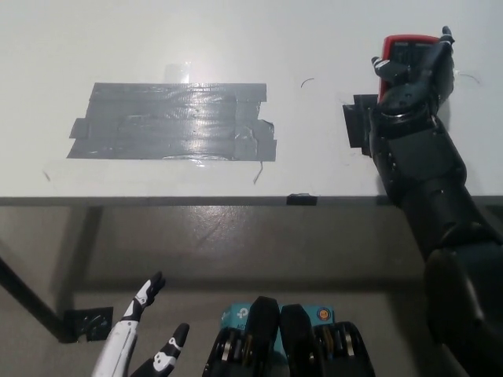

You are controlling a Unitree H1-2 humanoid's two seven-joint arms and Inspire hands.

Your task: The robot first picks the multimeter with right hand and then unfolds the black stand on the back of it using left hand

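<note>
Head view: looking steeply down on a white desk (330, 47) that is filling the upper half of the frame, with its front edge running straight across the middle.
Multimeter (399, 56): sitting at the upper right of the frame, red-cased with a dark face, well in from the front edge and near the right side of the picture.
Right robot hand (416, 75): black, reaching in from the lower right and lying over the multimeter, fingers stretched out along its right side; whether it is fully gripping cannot be told.
Left robot hand (149, 330): white, resting at the lower left of the frame below the desk edge, fingers spread and holding nothing.
Grey tape patch (177, 122): lying flat on the desk at the upper left centre, well apart from the multimeter.
Black block (358, 122): sitting just beside the right wrist, on its left side.
Open room: bare desk surface is stretching between the tape patch and the multimeter, and along the top of the frame.
Front edge: a small dark tab (302, 199) is sitting on it near the middle.
Below the edge: floor is showing under the desk, with a dark desk leg (27, 302) slanting at the lower left.
</note>
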